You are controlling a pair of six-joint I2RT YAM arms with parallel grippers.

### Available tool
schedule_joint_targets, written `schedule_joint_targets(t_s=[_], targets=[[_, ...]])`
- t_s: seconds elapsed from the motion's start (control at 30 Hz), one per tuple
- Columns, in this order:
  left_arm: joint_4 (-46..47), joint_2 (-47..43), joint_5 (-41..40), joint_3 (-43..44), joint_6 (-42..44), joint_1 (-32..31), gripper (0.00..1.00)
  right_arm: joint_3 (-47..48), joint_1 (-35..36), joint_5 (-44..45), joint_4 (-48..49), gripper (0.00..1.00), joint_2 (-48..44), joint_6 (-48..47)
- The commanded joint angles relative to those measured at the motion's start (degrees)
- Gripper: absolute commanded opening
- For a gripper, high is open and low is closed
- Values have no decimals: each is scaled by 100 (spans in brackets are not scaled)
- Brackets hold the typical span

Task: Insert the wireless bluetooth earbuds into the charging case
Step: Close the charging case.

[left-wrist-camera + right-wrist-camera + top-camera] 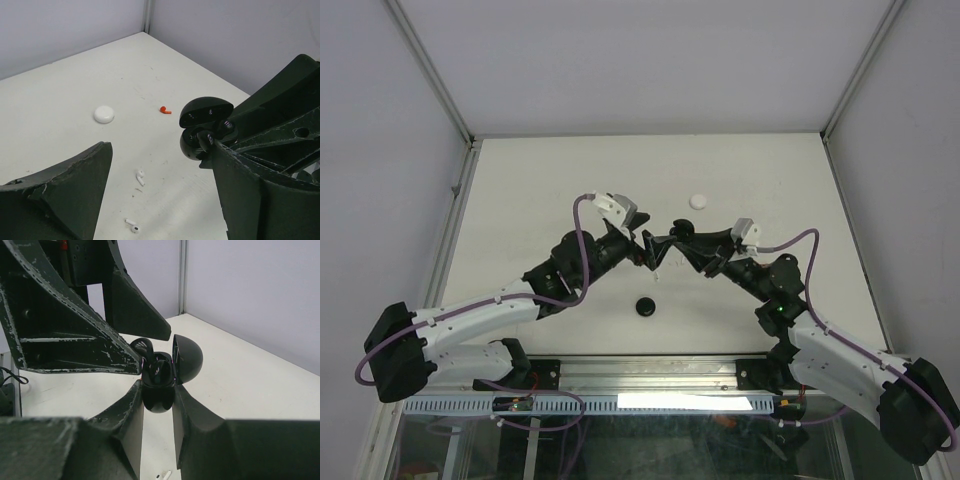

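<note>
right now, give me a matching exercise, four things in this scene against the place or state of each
1 black charging case
2 white disc
3 black disc
4 left gripper

a on the table, near side
b lid open, held in the right gripper
c on the table, far side
d open, beside the case

Pairs: 1-b, 2-c, 3-a, 4-d
</note>
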Motion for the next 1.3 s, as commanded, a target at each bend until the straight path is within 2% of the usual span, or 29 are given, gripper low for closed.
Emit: schedule_joint_targets(t_s=[0.0, 0.23, 0.5, 0.73, 1.0, 1.27], targets=[[114, -283, -174, -107, -73, -51, 81, 88, -3, -92, 330, 0, -132, -3], [89, -505, 240, -258, -206, 207, 82, 30, -7, -190, 499, 0, -84, 122], [224, -708, 2211, -279, -783, 1036, 89, 121, -17, -720, 351, 0, 27, 220], [362, -546, 3776, -57, -1696, 1578, 93, 316, -23, -1220, 373, 0, 209, 394], [509, 173, 5170, 224, -2503, 1808, 89, 383, -32, -1432, 843, 0, 463, 781], [1367, 553, 5822, 228, -3054, 1826, 82, 466, -33, -1669, 1156, 0, 735, 1134]])
